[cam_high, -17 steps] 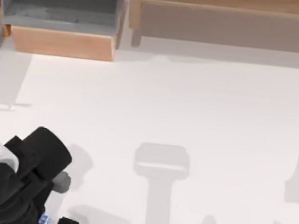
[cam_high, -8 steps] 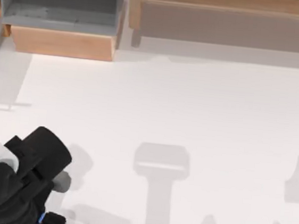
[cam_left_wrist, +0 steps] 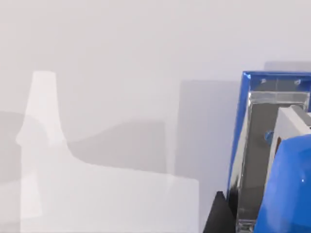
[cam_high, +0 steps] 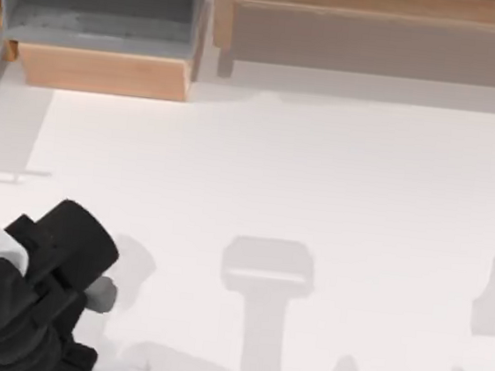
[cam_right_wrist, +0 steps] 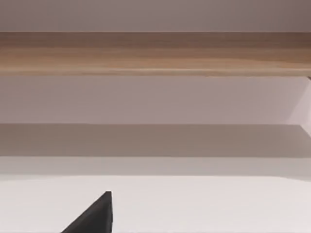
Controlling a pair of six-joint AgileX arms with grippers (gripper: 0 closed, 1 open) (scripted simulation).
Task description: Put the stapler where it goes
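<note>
In the left wrist view the stapler (cam_left_wrist: 252, 160), bright blue with a grey metal plate, sits very close to the camera. One black finger (cam_left_wrist: 218, 218) of my left gripper presses against its side, and the stapler casts a shadow on the white table. From above, my left gripper (cam_high: 87, 365) is at the table's front left corner, with the arm's black wrist covering the stapler. One black fingertip (cam_right_wrist: 95, 216) of my right gripper shows in the right wrist view, facing the wooden cabinet.
An open wooden drawer (cam_high: 104, 71) with a grey inside stands at the back left. A long wooden cabinet (cam_high: 382, 5) runs along the back edge. White tabletop (cam_high: 319, 175) lies between them and my left arm.
The left gripper's fingers came together on the stapler, and the small blue patch seen from above is now covered. The left wrist has shifted slightly up and to the left.
</note>
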